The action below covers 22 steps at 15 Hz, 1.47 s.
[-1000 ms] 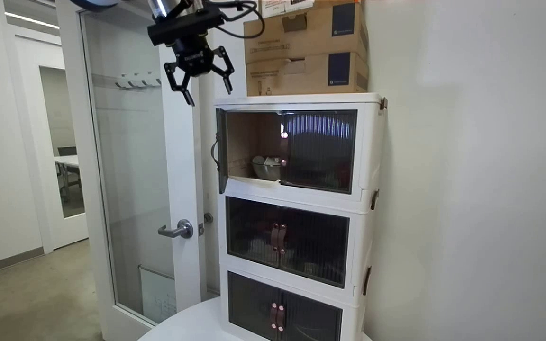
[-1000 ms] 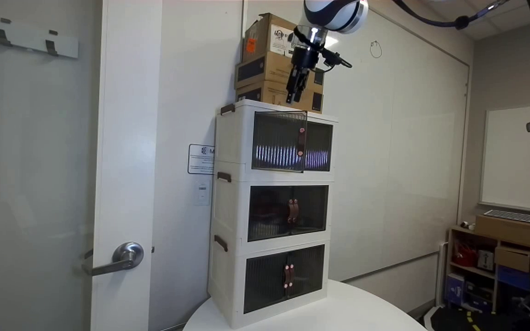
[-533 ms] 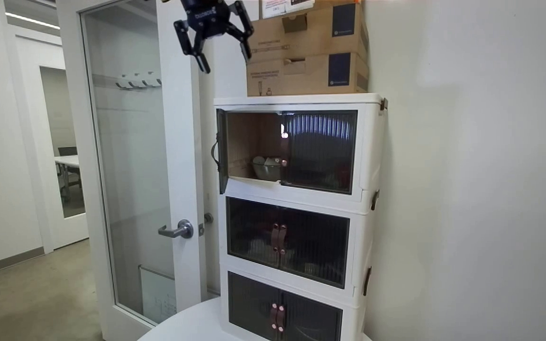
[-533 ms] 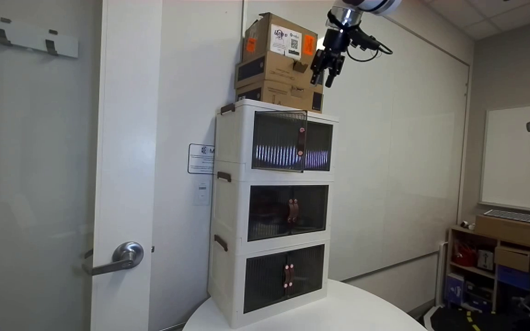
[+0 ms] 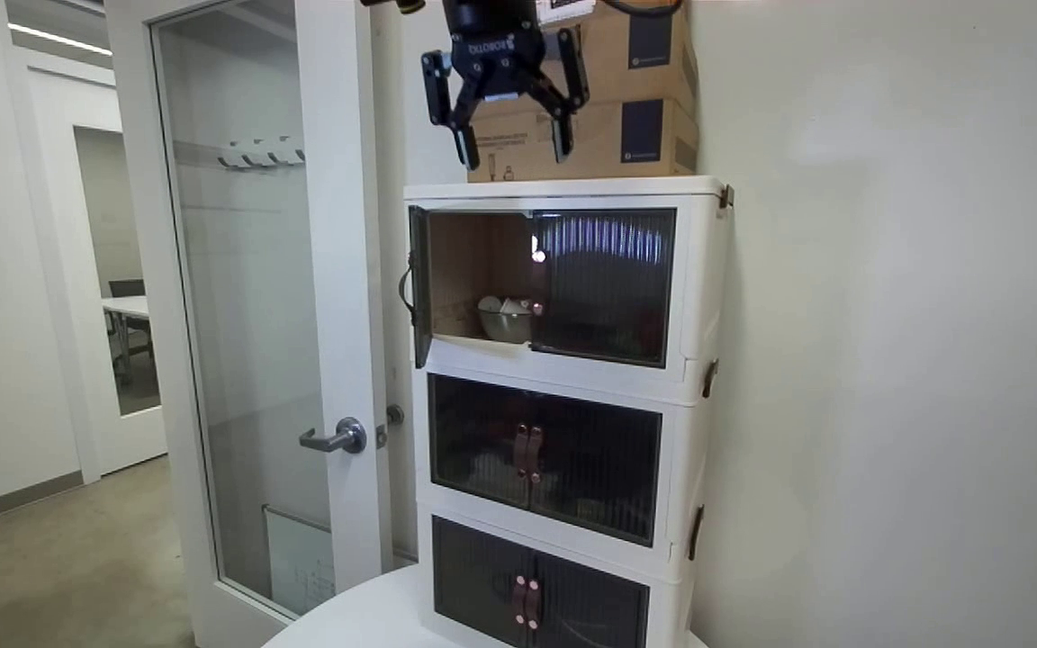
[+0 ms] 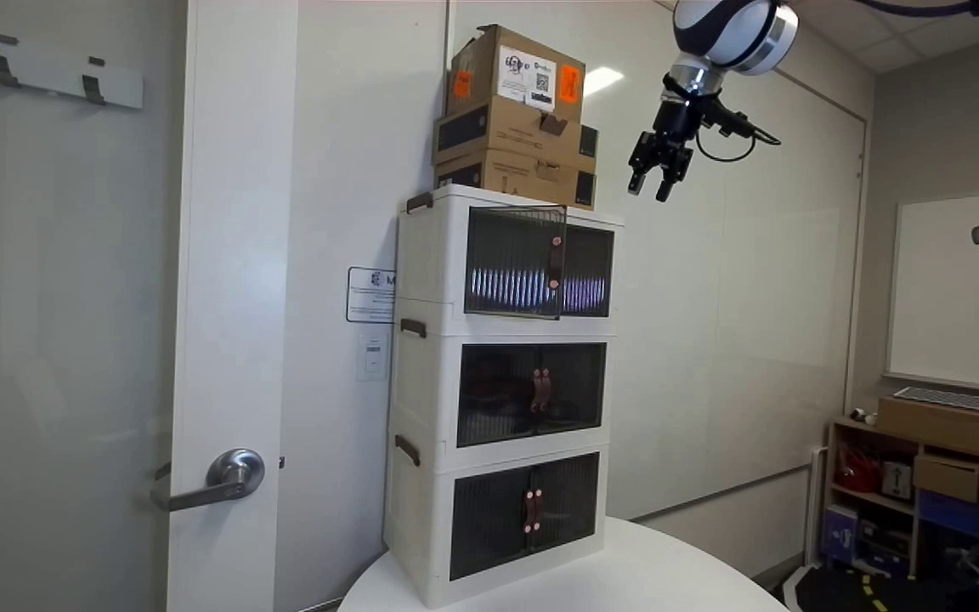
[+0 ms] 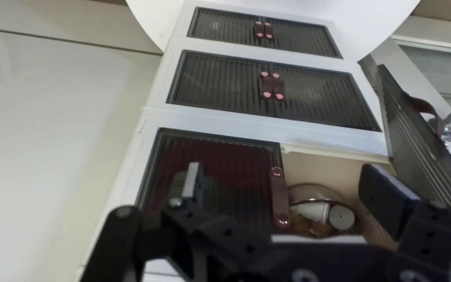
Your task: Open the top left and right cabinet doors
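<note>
One top left door (image 6: 511, 262) stands open, one top right door (image 5: 608, 292) closed, and one hand (image 5: 515, 149) hangs spread.

My gripper (image 7: 288, 188): spread wide
Left door (image 7: 409, 141): swung open
Right door (image 7: 233, 168): closed
Bowl (image 7: 313, 191): I can see it inside

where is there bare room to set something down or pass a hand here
Set-down room: the white table between the cabinet and the table's rim. A hand could likely pass between the open top left door and the shut top right door. Crowded: just inside, where a bowl sits by the right door's edge, and the cabinet's top, stacked with boxes.
</note>
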{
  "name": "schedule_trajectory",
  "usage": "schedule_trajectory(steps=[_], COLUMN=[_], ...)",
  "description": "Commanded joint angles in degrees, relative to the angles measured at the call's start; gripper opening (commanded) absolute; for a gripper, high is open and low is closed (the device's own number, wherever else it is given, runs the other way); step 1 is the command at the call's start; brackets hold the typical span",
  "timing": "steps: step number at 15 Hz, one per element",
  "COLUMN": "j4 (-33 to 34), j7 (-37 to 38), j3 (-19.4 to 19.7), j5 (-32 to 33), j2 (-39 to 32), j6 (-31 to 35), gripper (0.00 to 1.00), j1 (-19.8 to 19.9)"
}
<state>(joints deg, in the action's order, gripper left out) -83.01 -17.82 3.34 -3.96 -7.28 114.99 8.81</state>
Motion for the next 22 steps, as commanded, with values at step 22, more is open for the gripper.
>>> schedule_trajectory(steps=[22], j4=[0.28], j7=[-4.35], j3=[0.71], j5=[-1.56], j2=[-2.68], j6=[-0.84], gripper=[1.00], j1=[0.53])
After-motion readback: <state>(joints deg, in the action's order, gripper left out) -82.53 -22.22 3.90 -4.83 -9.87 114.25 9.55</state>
